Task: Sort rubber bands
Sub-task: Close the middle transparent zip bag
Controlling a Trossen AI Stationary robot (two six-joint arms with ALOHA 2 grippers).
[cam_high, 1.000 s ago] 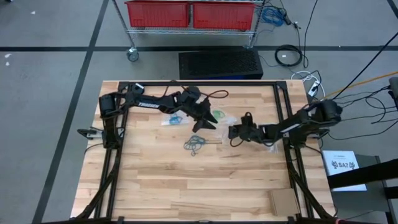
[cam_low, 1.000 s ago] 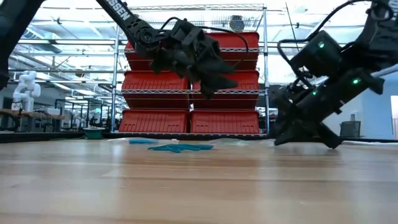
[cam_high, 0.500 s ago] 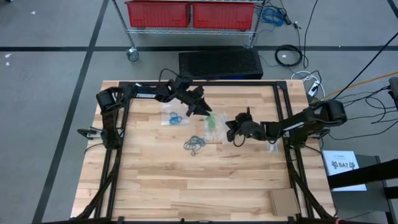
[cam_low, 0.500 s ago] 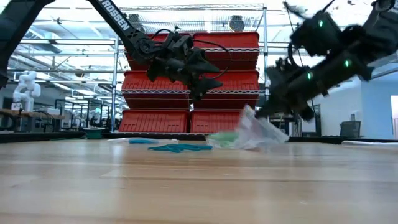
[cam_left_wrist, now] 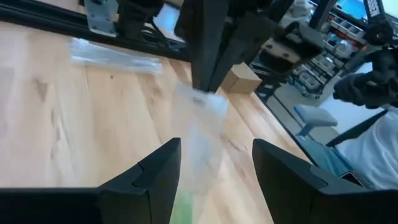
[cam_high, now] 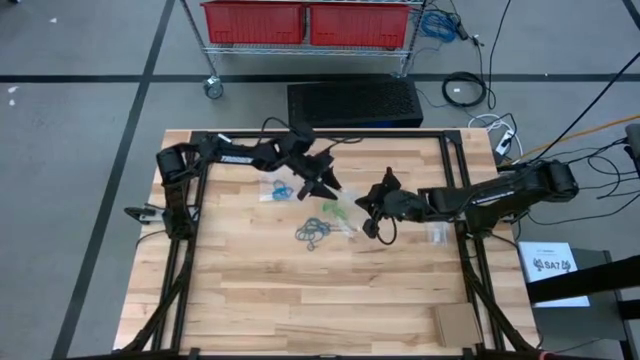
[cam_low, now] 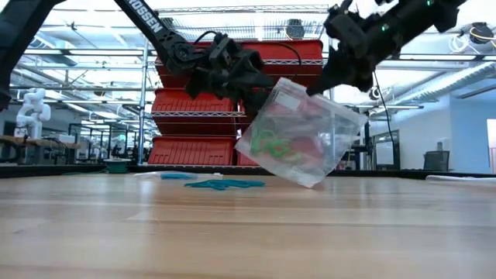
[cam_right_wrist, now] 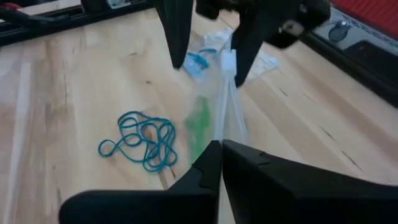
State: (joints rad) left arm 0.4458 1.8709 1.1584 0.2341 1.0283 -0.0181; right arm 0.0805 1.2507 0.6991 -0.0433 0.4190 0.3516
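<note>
1. While the right gripper (cam_low: 316, 91) hangs above the middle of the table (cam_high: 300, 300), its two fingers (cam_right_wrist: 199, 180) are pressed tight on the top edge of a clear plastic bag (cam_low: 298, 132).
2. The bag is lifted off the wood and hangs tilted in the air, with its low corner close to the table.
3. Green rubber bands (cam_low: 270, 143) sit inside the bag, near its lower side.
4. The left gripper (cam_high: 322, 186) is just beside the bag, on the far side of it.
5. Its two fingers (cam_left_wrist: 155, 180) are about half open, and there is nothing between them.
6. In the left wrist view the bag (cam_left_wrist: 202, 134) hangs just in front of those open fingers.
7. A small pile of blue rubber bands (cam_high: 313, 233) lies loose on the wood, near the bag and a little closer to the front of the table.
8. In the right wrist view the pile (cam_right_wrist: 140, 140) looks like a tangle of thin blue loops.
9. A second clear bag (cam_high: 278, 190) lies flat on the table under the left arm, and it has bright blue bands in it.
10. A third clear bag (cam_high: 437, 233) lies flat beside the right arm.
11. A brown cardboard piece (cam_high: 458, 323) sits at the front right corner of the table.
12. Red bins (cam_low: 232, 101) stand on a wire shelf behind the table.
</note>
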